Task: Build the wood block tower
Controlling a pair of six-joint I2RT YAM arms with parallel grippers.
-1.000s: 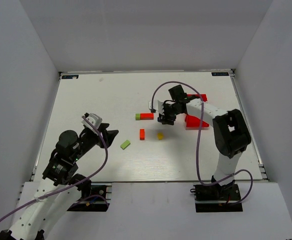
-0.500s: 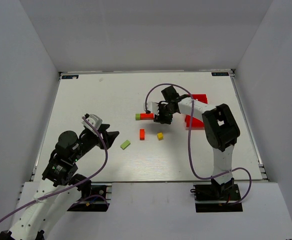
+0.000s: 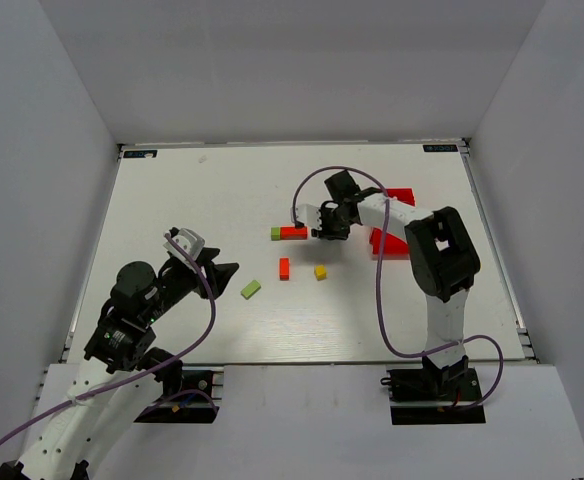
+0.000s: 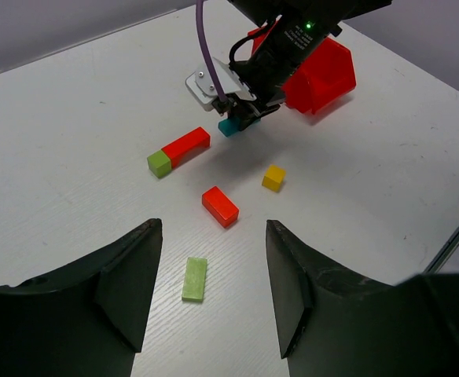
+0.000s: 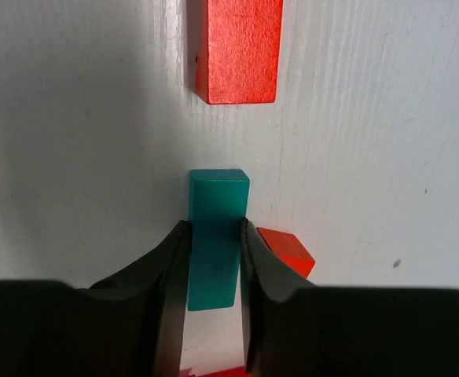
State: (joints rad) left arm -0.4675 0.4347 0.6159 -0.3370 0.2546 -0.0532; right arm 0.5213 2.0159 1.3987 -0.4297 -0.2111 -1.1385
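Now, with my right jaws clamped on the teal block (image 5: 217, 212) just short of the red bar (image 5: 240, 49) lying midway on the tabletop (image 3: 192, 200), and my left jaws apart and well away, I should square the block over that bar and lower it gently before releasing.

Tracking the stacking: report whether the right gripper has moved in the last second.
Yes. The right gripper, shut on the teal block, shifted left toward the red bar, away from the yellow cube.
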